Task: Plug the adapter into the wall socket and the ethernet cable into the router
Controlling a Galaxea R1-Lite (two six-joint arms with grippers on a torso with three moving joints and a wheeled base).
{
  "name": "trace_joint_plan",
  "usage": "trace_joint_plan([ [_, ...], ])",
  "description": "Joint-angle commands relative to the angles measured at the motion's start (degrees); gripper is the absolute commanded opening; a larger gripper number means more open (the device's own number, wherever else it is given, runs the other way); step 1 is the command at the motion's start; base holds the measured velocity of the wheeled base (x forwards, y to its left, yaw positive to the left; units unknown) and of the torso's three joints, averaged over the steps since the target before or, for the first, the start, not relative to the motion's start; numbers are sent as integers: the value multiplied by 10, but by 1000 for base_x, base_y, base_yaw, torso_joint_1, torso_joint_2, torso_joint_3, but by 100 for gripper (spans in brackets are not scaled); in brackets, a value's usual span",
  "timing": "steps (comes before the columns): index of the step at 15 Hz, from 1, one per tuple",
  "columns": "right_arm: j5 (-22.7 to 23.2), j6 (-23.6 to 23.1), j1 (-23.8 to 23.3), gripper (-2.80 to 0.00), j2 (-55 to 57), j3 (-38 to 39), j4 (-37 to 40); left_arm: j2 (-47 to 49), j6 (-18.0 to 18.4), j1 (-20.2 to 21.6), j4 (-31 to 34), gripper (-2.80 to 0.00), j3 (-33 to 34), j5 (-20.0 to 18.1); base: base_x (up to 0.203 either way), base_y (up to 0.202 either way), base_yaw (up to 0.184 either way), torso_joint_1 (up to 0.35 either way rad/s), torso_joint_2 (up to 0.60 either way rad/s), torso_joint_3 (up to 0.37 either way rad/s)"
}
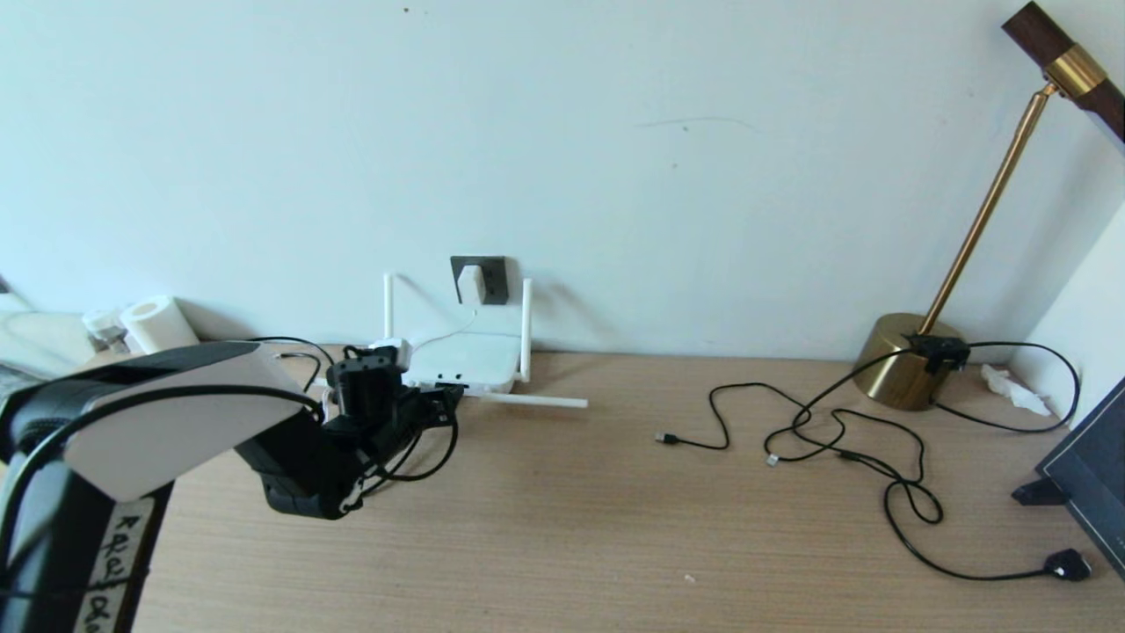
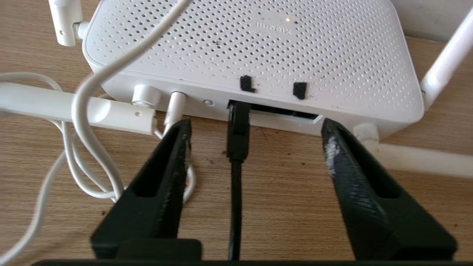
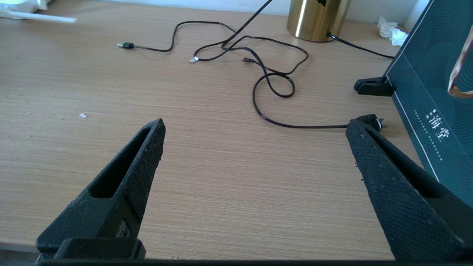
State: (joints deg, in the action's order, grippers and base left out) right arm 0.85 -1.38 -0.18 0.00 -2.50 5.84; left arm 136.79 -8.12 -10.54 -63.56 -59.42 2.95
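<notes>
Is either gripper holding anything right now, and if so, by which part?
Nothing is held. The left gripper is open, its fingers either side of the ethernet cable, whose plug sits in the router. The right gripper is open over bare desk.

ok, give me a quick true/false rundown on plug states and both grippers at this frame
1. The adapter sits in the wall socket. True.
2. The ethernet cable has its plug in a port on the router edge. True.
3. The left gripper is clamped on the ethernet cable. False: its jaws stand open on either side of the plug, touching nothing.
4. The right gripper holds a thin black cable. False: its jaws are open over bare table, and the thin black cables lie beyond them.
5. All router antennas stand upright. False: two antennas lie flat on the table.
</notes>
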Motion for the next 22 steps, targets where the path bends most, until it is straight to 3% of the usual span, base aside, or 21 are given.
trace_joint_plan([
  [1,0,0,0,0,1,0,0,-6,-1,-1,-2,0,3,0,0,0,0,0,0,0],
  [9,0,0,0,0,1,0,0,-33,0,-7,-4,0,45,0,0,0,0,0,0,0],
  [14,0,0,0,0,1,0,0,-153,0,-45,-4,0,128,3,0,0,0,0,0,0],
  [15,0,0,0,0,1,0,0,-185,1,-56,-4,-280,142,5,0,0,0,0,0,0],
  [18,0,0,0,0,1,0,0,-280,-2,-108,-3,-280,197,18,0,0,0,0,0,0],
  [22,0,0,0,0,1,0,0,-452,-5,-215,-2,-280,339,27,0,0,0,0,0,0],
])
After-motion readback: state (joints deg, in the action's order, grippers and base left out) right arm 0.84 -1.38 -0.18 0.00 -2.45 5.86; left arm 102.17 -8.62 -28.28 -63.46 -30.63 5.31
